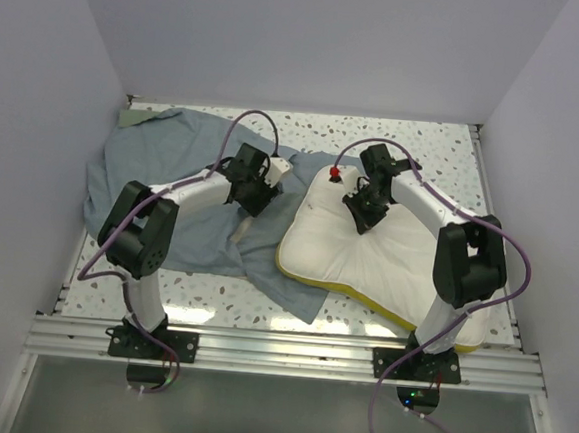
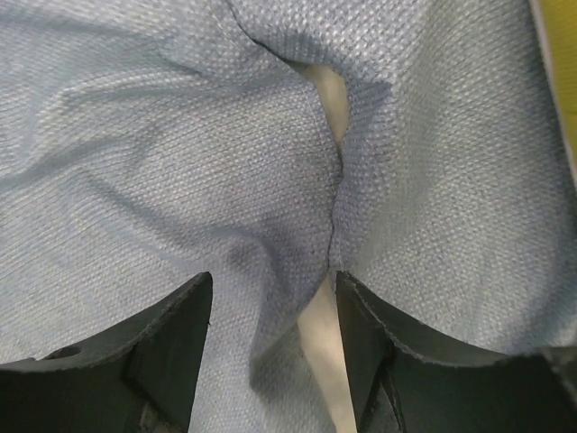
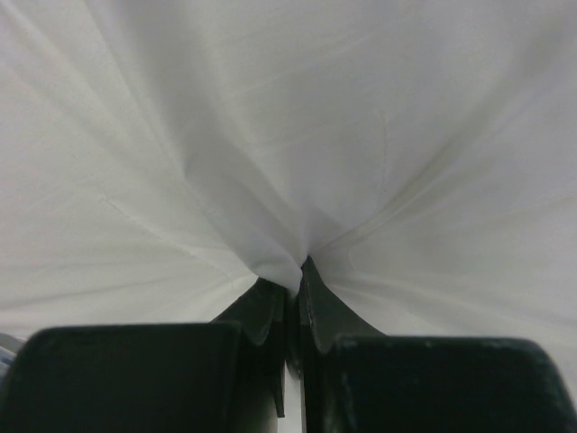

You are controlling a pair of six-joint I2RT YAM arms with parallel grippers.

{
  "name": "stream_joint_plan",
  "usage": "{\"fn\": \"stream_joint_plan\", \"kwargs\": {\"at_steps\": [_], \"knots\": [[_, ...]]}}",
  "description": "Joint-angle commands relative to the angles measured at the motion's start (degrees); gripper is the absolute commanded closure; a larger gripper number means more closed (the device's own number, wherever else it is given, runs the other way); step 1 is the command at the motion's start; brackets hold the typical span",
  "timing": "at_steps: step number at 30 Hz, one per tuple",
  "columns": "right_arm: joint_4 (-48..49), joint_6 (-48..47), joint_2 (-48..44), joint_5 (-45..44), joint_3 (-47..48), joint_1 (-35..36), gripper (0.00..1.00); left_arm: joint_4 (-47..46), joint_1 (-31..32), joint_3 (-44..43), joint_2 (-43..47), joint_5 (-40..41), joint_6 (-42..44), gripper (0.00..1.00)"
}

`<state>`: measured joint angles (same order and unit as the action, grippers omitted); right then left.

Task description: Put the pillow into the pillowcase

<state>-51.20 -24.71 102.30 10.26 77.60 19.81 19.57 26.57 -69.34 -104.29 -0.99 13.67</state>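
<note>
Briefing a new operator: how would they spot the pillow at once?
On the speckled table, look right, under the right gripper. The pillow is the plump white cushion with a yellow edge, unlike the thin grey-blue pillowcase beside it.

pillow (image 1: 386, 269): cream-white, yellow edge, lying flat, right side | pillowcase (image 1: 173, 167): grey-blue, wrinkled, spread left, touching pillow's left edge
</note>
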Motion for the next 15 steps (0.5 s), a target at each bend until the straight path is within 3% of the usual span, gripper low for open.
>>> {"fn": "stream_joint_plan", "kwargs": {"at_steps": [1,5,7,12,15], "knots": [[-3.29,0.01,-2.02,1.60,0.88,-0.39,1.00,0.02,0.15,-2.47,-2.93,0.82,1.79,0.39],[-3.12,-0.34,-1.76,1.08,0.62,-0.30,1.00,0.99,0.15,-2.29,-4.43,0.82,2.23,0.41],[-2.77,-0.51,-1.49,0.90,0.36,-0.39,1.00,1.08,0.15,-2.11,-4.52,2.65,2.15,0.47],[-2.33,-1.04,-2.28,0.20,-0.52,-0.48,1.00,1.69,-2.04,-2.90,-2.06,5.30,1.53,0.76],[-2.06,-1.39,-2.81,-0.07,-1.05,-0.92,1.00,3.36,-3.54,-4.13,0.75,5.65,1.80,0.86]]}}
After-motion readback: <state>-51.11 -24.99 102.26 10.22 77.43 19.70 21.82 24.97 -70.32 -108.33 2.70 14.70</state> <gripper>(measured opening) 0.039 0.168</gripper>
